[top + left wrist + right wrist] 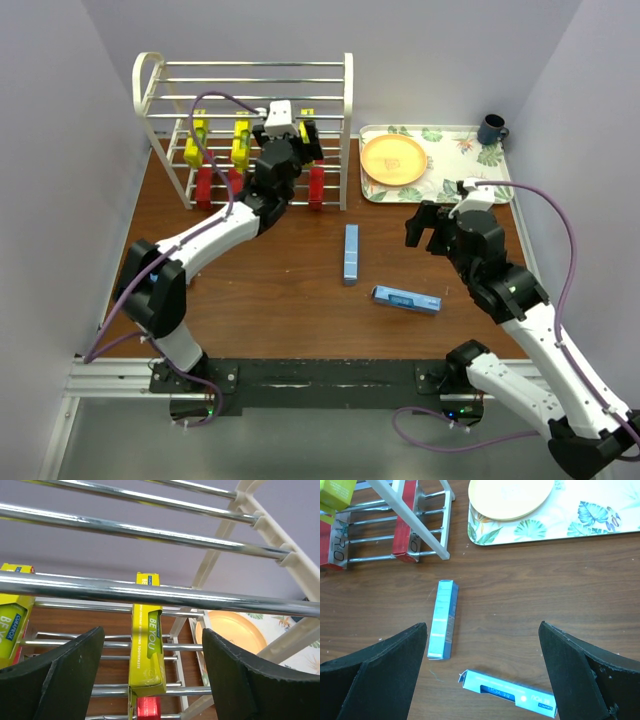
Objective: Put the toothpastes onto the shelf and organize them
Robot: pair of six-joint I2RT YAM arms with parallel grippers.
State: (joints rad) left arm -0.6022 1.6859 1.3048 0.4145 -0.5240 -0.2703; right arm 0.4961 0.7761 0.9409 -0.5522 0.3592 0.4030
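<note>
Hiding behind my left arm [210,235]: the middle of the shelf [250,66], which stands at the far left corner of the table [300,300].
Hard to count: from above I see yellow boxes [200,135] on the middle bars and red boxes [204,186] on the lowest bars. I cannot be sure of the number of either colour.
Cut off: the left wrist view shows only a slice of one yellow box at its left border, and just the top of a red one at the bottom.
Left wrist view only: a single yellow box [147,645] lies across the bars behind a shelf rail.
Blue boxes: both lie flat on the wood near the table's middle, well apart from the shelf. The lengthwise box [351,253] points at the far edge, and the crosswise box [407,299] lies nearer the front edge.
Right wrist view only: an end flap on the crosswise box seems lifted.
Left gripper [152,632]: jaws wide, holding nothing, one finger on each side of the single yellow box without touching it.
Right gripper [480,630]: jaws wide and empty, hovering over the two blue boxes.
Tray [460,170]: sits at the far right corner, carrying a yellow plate [394,159] and a dark mug [491,129].
</note>
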